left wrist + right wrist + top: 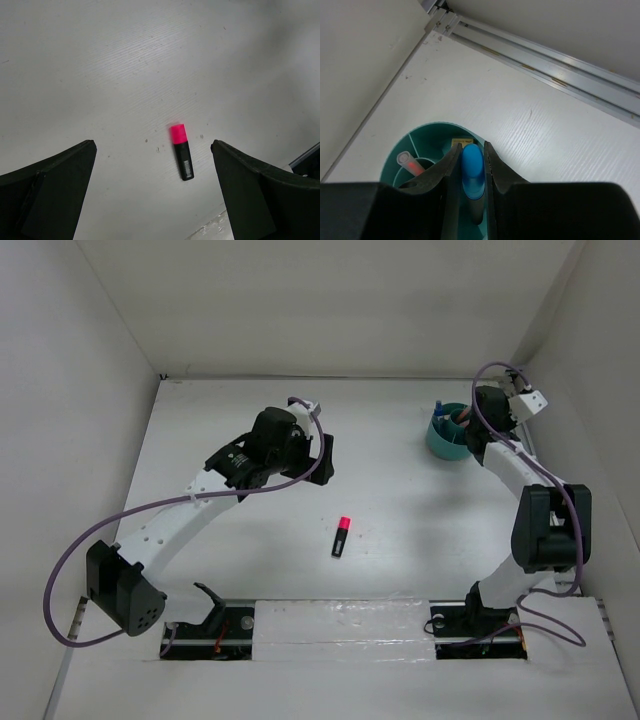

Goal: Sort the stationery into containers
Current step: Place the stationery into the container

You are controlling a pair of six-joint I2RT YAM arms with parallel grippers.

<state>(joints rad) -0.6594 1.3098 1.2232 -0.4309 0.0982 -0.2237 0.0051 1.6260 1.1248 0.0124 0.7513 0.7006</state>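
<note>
We see the right tool [471, 147] grasping a blue-capped highlighter [472, 167], cap pointing out of the cup [427, 134]; left tool [152, 145] released.

The white table [400, 490] bears 1 pink-capped highlighter [341, 537] and 1 teal cup [438, 447].

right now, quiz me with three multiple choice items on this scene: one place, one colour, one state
1. The pink-capped highlighter is: A in the right jaws; B lying on the table between the arms; C in the left jaws.
2. The cap of the other highlighter, in the right jaws, is: A blue; B pink; C green.
3. The left jaws are: A shut on a pen; B wide open and empty; C shut on nothing.

Key:
1 B, the top view shows it flat on the table.
2 A, the right wrist view shows a blue cap pinched between the jaws.
3 B, the left wrist view shows them far apart, gripping nothing.
</note>
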